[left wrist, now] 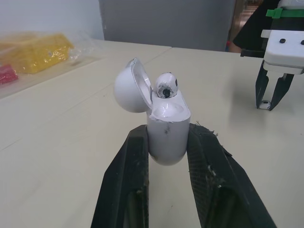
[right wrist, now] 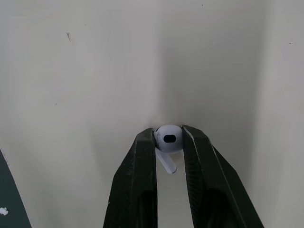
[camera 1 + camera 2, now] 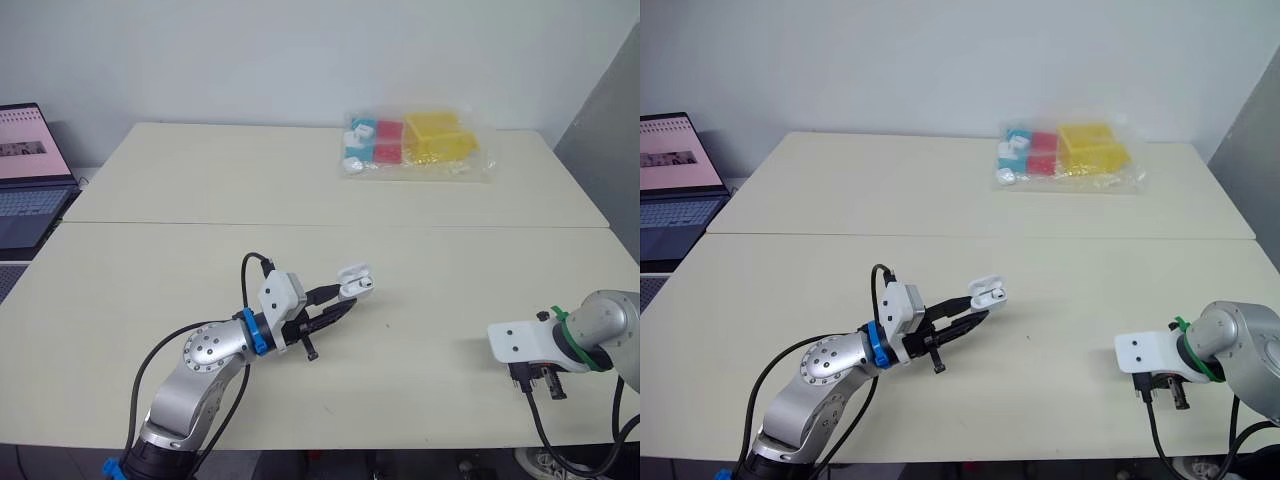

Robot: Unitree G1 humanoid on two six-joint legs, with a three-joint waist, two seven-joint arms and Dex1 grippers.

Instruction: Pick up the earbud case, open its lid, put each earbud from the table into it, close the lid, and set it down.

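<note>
My left gripper (image 3: 345, 300) is shut on the white earbud case (image 1: 166, 130) and holds it a little above the middle of the table (image 3: 200, 190). The case's lid (image 1: 128, 88) is swung open, and one white earbud (image 1: 166, 85) sits in the case, its head sticking out. At the front right, my right gripper (image 3: 540, 385) points down at the table. In the right wrist view its fingers (image 2: 142, 156) pinch a second white earbud (image 2: 168, 138) by its head, just over the tabletop.
A clear bag (image 3: 415, 145) of blue, red and yellow boxes lies at the back of the table. An open laptop (image 3: 30, 175) stands off the table's left side. A grey panel (image 3: 610, 120) rises at the far right.
</note>
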